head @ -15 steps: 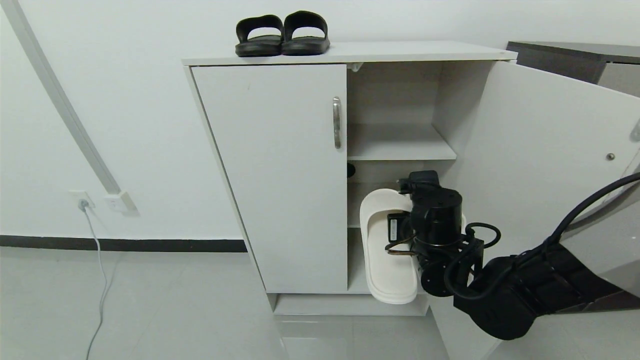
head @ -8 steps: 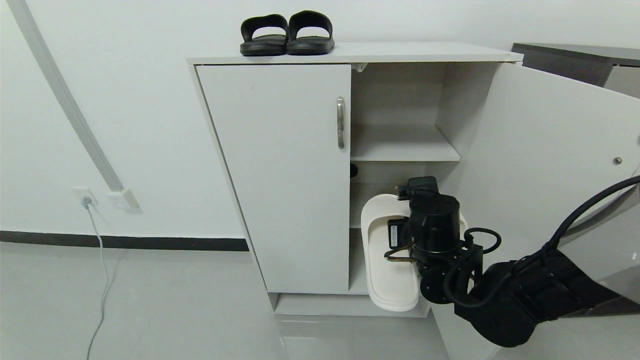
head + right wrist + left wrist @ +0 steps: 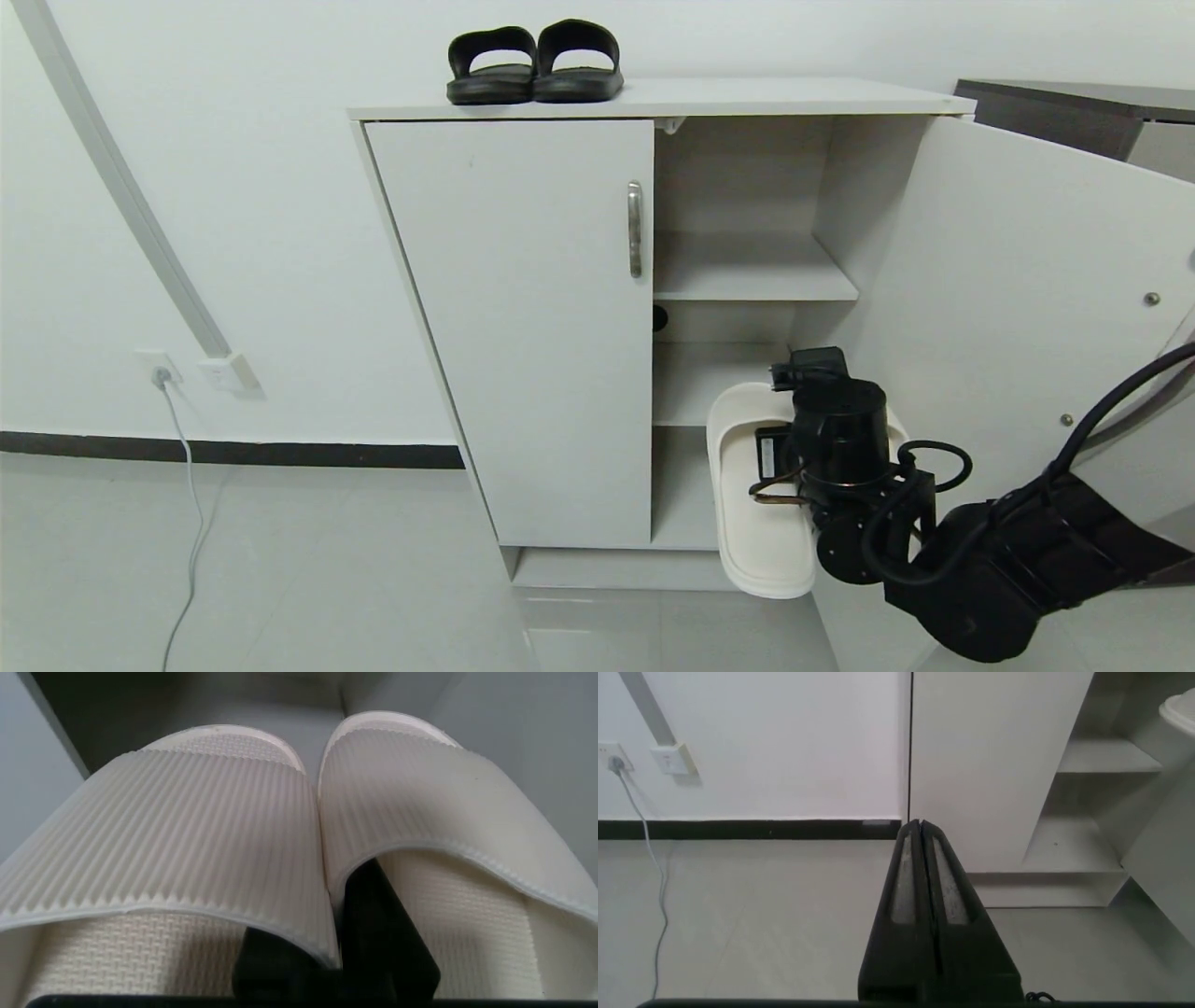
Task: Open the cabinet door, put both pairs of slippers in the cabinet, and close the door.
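A pair of white slippers (image 3: pixel 758 527) hangs toes up in front of the cabinet's lower right opening, held side by side by my right gripper (image 3: pixel 782 467). In the right wrist view the dark fingers (image 3: pixel 383 938) sit one under each ribbed strap of the white slippers (image 3: pixel 215 821), shut on the straps' adjoining inner sides. The black slippers (image 3: pixel 532 61) rest on the cabinet top (image 3: pixel 747 93). The right door (image 3: pixel 1008 280) stands open and the left door (image 3: pixel 509 327) is closed. My left gripper (image 3: pixel 921 831) is shut with nothing in it, out in front of the cabinet and pointing toward it.
Inside the open half are an upper shelf (image 3: pixel 752 271), a middle shelf (image 3: pixel 695 387) and the bottom space. A wall socket with a hanging cable (image 3: pixel 157 381) is at the left. Grey furniture (image 3: pixel 1074 107) stands behind the open door. Grey floor tiles spread in front.
My right arm has carried the white slippers a little to the right and lower, slightly away from the shelf opening. The head view shifted slightly at first.
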Tool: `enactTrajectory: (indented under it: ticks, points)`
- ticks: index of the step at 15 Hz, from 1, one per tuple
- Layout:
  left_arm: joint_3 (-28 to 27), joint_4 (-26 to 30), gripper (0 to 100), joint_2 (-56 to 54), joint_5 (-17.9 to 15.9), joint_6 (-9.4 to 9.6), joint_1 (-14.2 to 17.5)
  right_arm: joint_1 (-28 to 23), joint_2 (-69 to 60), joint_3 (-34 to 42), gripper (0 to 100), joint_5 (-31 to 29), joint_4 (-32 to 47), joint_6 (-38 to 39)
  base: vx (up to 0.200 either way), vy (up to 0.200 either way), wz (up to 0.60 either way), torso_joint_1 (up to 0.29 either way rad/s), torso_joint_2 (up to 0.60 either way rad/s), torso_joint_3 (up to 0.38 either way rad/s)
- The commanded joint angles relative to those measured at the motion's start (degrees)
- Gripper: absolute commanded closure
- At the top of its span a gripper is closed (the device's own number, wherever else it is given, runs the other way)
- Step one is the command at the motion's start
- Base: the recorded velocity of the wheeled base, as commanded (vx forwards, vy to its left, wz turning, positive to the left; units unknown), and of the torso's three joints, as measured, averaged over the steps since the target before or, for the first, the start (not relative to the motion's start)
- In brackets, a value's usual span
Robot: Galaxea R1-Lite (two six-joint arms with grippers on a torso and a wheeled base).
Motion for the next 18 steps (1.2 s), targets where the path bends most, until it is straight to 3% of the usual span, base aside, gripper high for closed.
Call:
enactTrajectory:
  ticks: [1, 18]
  points:
    - [0.00, -0.01, 100, 0.09, 0.01, 0.02, 0.01, -0.27, -1.18, 1.09, 100, -0.05, -0.04, 0.03, 0.000, 0.000, 0.00, 0.000, 0.00, 0.000]
    - [0.00, -0.01, 100, 0.09, 0.01, 0.02, 0.01, -3.17, -6.01, 9.08, 100, -0.05, -0.13, -0.06, 0.000, 0.000, 0.00, 0.000, 0.00, 0.000]
